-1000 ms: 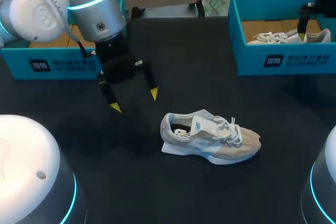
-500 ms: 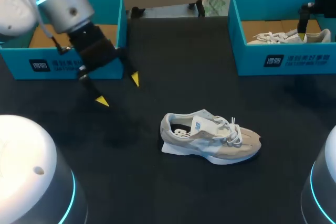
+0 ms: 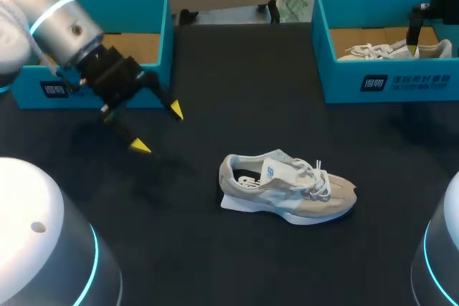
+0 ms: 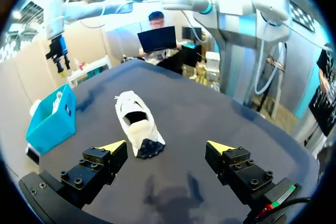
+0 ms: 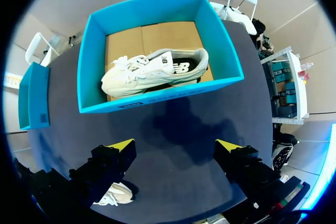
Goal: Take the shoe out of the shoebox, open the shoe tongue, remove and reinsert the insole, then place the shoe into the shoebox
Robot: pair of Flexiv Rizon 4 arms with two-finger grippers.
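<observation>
Left gripper (image 3: 157, 128) released, empty, has drawn back from shoe (image 3: 287, 190) toward left shoebox (image 3: 163, 34). Shoe lies alone on bench (image 3: 251, 91); tongue step likely next.

The right shoebox (image 3: 401, 80) hides the lower part of the shoe (image 3: 366, 52) lying inside it.

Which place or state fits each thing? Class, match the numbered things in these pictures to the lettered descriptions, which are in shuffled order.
Things:
1. beige shoe
2. white shoe
3. left claw
4. right claw

Places or states:
A. lying inside the right shoebox
B. open, holding nothing, near the left shoebox
C. resting on its sole on the black table
D. open, holding nothing, by the right shoebox

Pairs: 1-C, 2-A, 3-B, 4-D
</observation>
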